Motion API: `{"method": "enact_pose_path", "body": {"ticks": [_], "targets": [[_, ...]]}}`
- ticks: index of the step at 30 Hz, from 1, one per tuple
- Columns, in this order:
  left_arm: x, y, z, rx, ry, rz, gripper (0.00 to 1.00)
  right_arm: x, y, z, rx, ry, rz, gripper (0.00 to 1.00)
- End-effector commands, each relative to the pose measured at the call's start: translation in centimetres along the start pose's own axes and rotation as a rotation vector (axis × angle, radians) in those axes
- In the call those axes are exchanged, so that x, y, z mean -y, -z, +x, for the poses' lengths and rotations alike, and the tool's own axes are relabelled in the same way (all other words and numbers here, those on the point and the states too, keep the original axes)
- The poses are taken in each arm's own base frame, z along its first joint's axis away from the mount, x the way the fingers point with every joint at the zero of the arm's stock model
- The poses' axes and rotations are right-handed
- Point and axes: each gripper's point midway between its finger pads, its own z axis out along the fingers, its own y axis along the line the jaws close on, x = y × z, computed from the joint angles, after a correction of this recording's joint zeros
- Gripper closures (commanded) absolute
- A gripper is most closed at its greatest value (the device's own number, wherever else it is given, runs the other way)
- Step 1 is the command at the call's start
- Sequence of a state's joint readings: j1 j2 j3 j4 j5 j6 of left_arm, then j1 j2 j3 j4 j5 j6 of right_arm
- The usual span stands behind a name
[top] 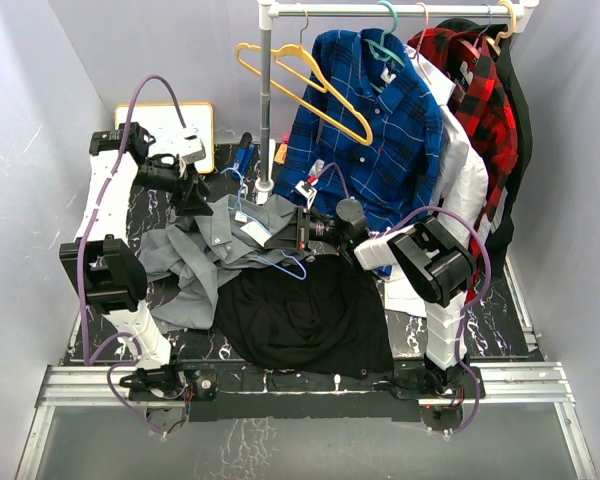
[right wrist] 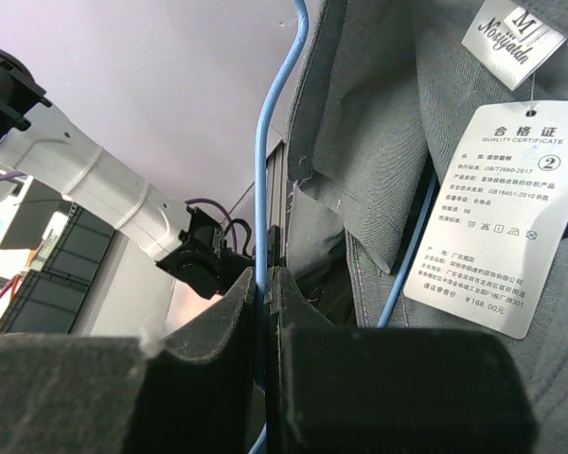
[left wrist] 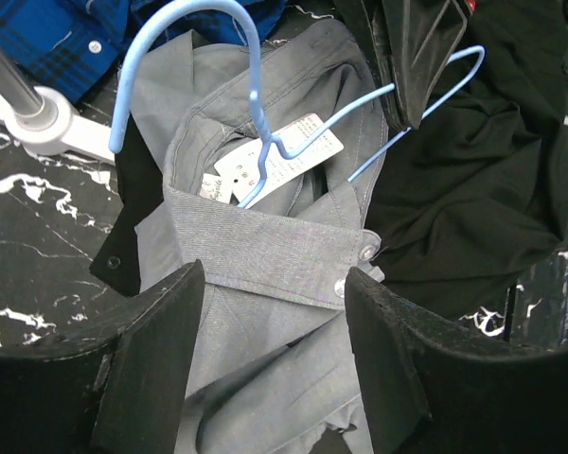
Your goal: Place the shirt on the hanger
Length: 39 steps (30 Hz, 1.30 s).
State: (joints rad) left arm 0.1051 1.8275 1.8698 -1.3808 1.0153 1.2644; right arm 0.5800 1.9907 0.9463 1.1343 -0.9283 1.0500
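While the shirt lies crumpled on the left-centre of the table, its collar end faces the clothes rail and its neck opening gapes upward. The hanger is partly threaded into that opening. In the left wrist view its hook stands clear above the collar and one wire shoulder runs out to the right over the black cloth. A white price tag lies inside the neck beside the wire.

Step in hand, as judged: seating the hanger inside the shirt. Neither hanger shoulder appears to sit within a shirt shoulder yet, so the task looks well short of complete.

Right gripper: fingers pressed together on the hanger's blue wire, pinching it firmly, with grey fabric close alongside.

Left gripper: fingers spread, poised over the buttoned collar band with one finger on each side of it. No fabric is clamped. Whether the pads touch the cloth cannot be told.

Next move, as judged: the left fingers must come together on the collar band and draw the fabric over the wire while the right arm steadies the hanger. The thin cloth may slip or bunch, and the tag string could snag.
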Motion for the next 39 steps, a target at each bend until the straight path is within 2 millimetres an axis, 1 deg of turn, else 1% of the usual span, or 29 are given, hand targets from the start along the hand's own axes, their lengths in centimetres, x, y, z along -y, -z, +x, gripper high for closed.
{"method": "enact_pose_path", "body": {"ticks": [1, 3, 7, 10, 13, 17, 20, 23, 25, 26, 27, 28, 29, 30, 31, 36, 39], "targets": [[-0.4, -0.3, -0.8, 0.051, -0.147, 0.039, 0.42, -2.2, 0.0, -1.6, 0.011, 0.107, -0.078, 1.0], [-1.4, -0.9, -0.6, 0.041, -0.158, 0.048, 0.44, -2.2, 0.0, -1.6, 0.006, 0.107, -0.081, 1.0], [-3.5, -1.8, 0.7, -0.002, -0.19, 0.059, 0.44, -2.1, 0.2, -1.8, 0.006, 0.11, -0.08, 1.0], [-4.6, -2.3, 1.4, -0.014, -0.197, 0.065, 0.44, -1.9, 0.2, -1.9, 0.003, 0.11, -0.081, 1.0], [-4.8, -3.0, 2.1, -0.035, -0.206, 0.083, 0.44, -1.8, 0.1, -1.9, -0.005, 0.111, -0.083, 1.0], [-4.5, -4.6, 3.6, -0.108, -0.211, 0.132, 0.45, -1.3, 0.0, -2.0, -0.008, 0.113, -0.078, 1.0], [-4.6, -5.4, 4.5, -0.149, -0.203, 0.153, 0.44, -1.0, 0.0, -2.0, -0.012, 0.11, -0.077, 1.0], [-4.6, -5.9, 4.8, -0.161, -0.202, 0.167, 0.44, -0.9, 0.0, -1.9, -0.014, 0.11, -0.079, 1.0], [-4.3, -6.2, 4.9, -0.162, -0.2, 0.177, 0.45, -0.8, -0.1, -1.9, -0.013, 0.11, -0.079, 1.0], [-4.0, -6.2, 4.9, -0.161, -0.199, 0.182, 0.48, -0.8, -0.1, -2.0, -0.011, 0.113, -0.08, 1.0], [-3.6, -6.4, 4.9, -0.161, -0.198, 0.19, 0.52, -0.8, -0.2, -2.0, -0.009, 0.112, -0.079, 1.0], [-3.1, -6.5, 4.9, -0.161, -0.199, 0.199, 0.59, -0.6, -0.2, -2.1, -0.007, 0.11, -0.077, 1.0], [-2.6, -6.5, 4.9, -0.16, -0.2, 0.207, 0.77, -0.6, -0.2, -2.1, -0.005, 0.112, -0.078, 1.0], [-2.0, -6.5, 5.0, -0.163, -0.202, 0.215, 0.86, -0.5, -0.3, -2.2, -0.003, 0.11, -0.079, 1.0], [-1.4, -6.5, 5.0, -0.165, -0.196, 0.221, 1.0, -0.5, -0.3, -2.3, 0.001, 0.11, -0.081, 1.0], [1.7, -5.9, 5.2, -0.168, -0.145, 0.238, 1.0, -0.5, -0.5, -2.6, 0.02, 0.102, -0.093, 1.0], [4.1, -4.7, 3.6, -0.122, -0.203, 0.218, 1.0, -0.8, -0.5, -2.9, 0.028, 0.095, -0.09, 1.0]]}}
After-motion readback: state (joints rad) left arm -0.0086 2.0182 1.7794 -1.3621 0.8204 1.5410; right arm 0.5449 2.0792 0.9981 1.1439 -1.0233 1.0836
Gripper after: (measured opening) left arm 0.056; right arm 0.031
